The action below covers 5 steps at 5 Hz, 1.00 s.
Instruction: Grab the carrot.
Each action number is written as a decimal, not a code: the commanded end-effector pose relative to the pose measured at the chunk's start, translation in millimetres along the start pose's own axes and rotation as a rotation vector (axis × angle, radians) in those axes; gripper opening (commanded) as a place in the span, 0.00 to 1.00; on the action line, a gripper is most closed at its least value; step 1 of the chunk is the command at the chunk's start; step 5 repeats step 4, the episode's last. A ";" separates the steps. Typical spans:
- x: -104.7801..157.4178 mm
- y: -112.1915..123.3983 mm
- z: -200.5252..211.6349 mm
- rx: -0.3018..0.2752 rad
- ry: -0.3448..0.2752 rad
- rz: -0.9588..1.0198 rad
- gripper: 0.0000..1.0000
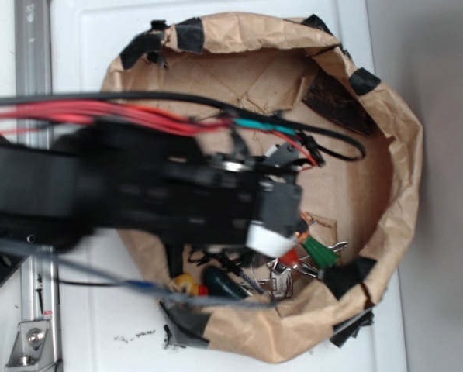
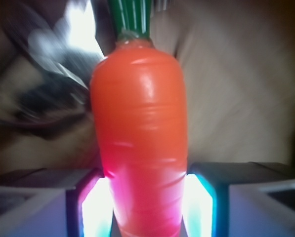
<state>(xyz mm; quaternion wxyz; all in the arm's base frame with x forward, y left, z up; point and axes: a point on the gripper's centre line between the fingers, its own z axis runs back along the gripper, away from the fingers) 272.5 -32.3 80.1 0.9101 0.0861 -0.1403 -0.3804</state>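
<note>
You have the carrot [image 2: 140, 133] pinched between the gripper [image 2: 146, 207] pads at six o'clock in the wrist view, green stem at twelve, down in the paper bowl [image 1: 402, 155] beside the keys [image 1: 281, 279], so judge the grasp made and lift straight up.

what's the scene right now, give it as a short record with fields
container: brown paper basket with black tape patches on its rim
target: carrot, glossy orange, green stem pointing away from the wrist camera
gripper: gripper, a finger on each side of the carrot's lower body, pressing on it
gripper place: inside the basket, near its lower edge in the exterior view
nearby: keys and other small items, partly hidden under the arm
blur: arm is motion-blurred in the exterior view
</note>
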 end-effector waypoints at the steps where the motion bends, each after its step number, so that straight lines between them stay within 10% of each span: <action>1: 16.3 35.1 103.2 -0.102 -0.026 0.502 0.00; 5: -1.5 45.1 91.1 -0.087 0.156 0.953 0.00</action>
